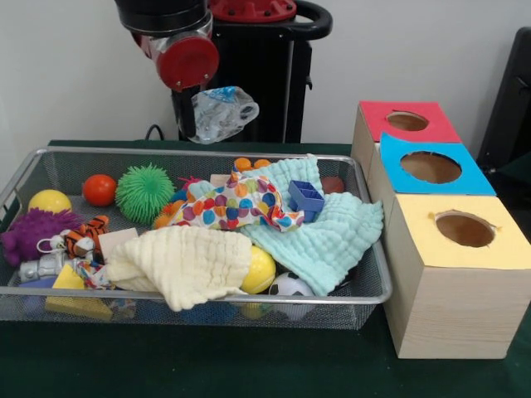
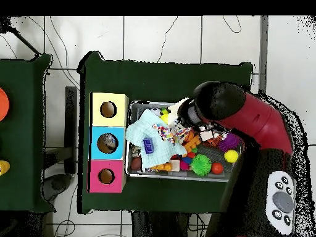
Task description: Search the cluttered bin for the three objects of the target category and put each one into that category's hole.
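The wire mesh bin (image 1: 199, 296) holds cloths and toys; it also shows in the overhead view (image 2: 179, 177). My gripper (image 1: 197, 120) hangs high above the bin's near half and is shut on a crumpled clear plastic bottle (image 1: 224, 112) with a pale blue band. The bottle is in the air and sticks out to the right of the fingers. No other bottle shows in the bin. In the overhead view my arm (image 2: 222, 108) covers the bin's upper right part. The blue box's hole (image 2: 107, 143) shows something greyish inside.
Three wooden boxes with holes stand right of the bin: red top (image 1: 406, 122), blue top (image 1: 431, 167), yellow top (image 1: 465, 230). The bin holds a cream cloth (image 1: 187, 261), a mint cloth (image 1: 332, 228), a spotted cloth (image 1: 228, 203), a green spiky ball (image 1: 143, 192) and other balls and toys.
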{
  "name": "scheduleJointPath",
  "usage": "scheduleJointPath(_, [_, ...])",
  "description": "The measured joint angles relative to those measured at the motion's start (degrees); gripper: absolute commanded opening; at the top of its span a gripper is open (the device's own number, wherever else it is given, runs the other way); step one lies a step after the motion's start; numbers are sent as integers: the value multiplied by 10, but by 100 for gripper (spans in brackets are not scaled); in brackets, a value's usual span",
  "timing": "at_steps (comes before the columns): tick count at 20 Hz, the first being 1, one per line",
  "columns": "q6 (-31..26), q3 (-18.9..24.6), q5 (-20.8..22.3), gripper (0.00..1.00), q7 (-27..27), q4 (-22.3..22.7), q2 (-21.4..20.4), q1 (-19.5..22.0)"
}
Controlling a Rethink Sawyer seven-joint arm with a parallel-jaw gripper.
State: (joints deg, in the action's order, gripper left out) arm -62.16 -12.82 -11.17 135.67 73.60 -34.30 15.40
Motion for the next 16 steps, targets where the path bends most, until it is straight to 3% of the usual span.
scheduleJointPath(16, [0, -24, -43, 0, 39, -12, 26, -39])
